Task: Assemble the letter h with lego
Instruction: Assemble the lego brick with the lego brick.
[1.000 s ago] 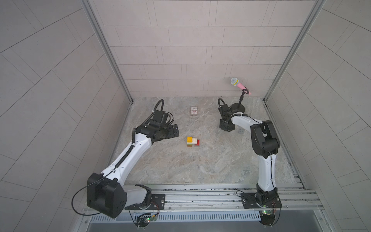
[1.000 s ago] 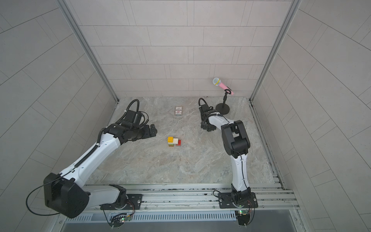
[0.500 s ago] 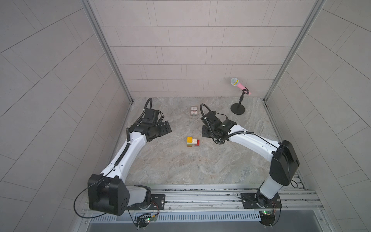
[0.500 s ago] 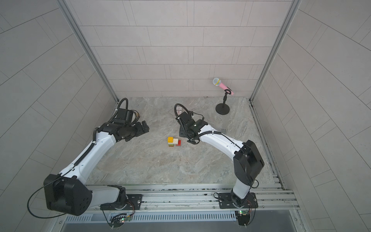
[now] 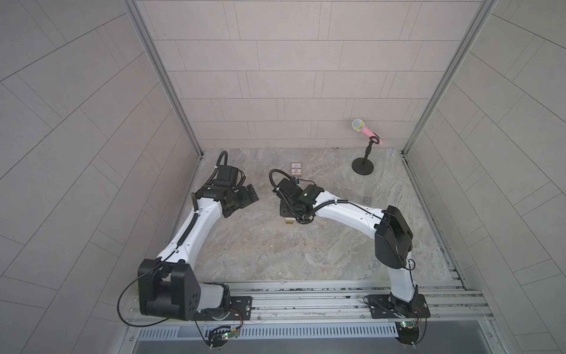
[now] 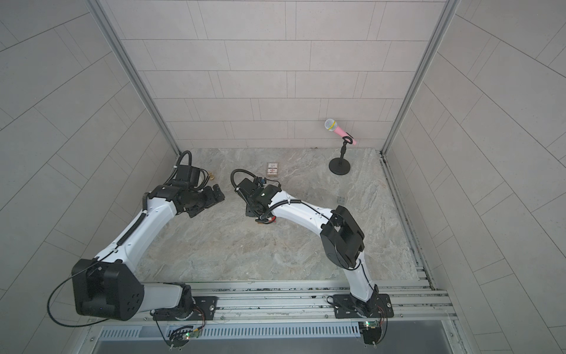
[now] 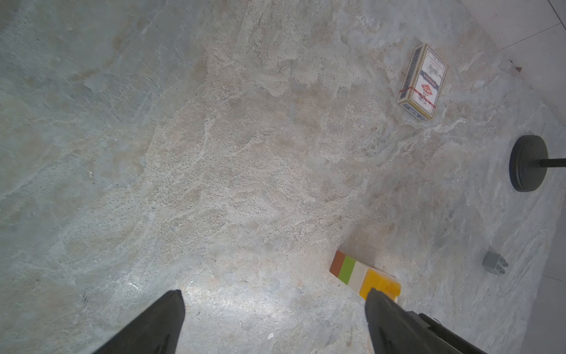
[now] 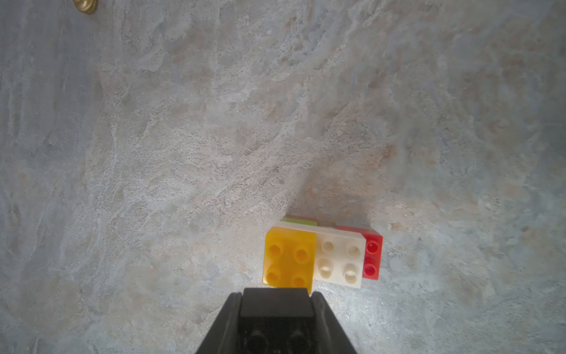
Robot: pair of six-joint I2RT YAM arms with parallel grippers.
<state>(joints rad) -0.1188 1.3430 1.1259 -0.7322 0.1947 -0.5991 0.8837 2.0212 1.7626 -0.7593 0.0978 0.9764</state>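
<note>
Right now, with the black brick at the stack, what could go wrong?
The right gripper holds the black brick at the yellow brick's edge, not squarely over its studs; pressing down now could misseat it.
The stack stands alone, left gripper open and away; a push may topple it.

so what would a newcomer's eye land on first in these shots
The bright brick stack, yellow on white with red at its side, stands in the middle of the table. The right claw hangs close over it, gripping a black brick. The pink microphone at the back right corner is the other splash of colour, and the left claw is open, off to the stack's left.
</note>
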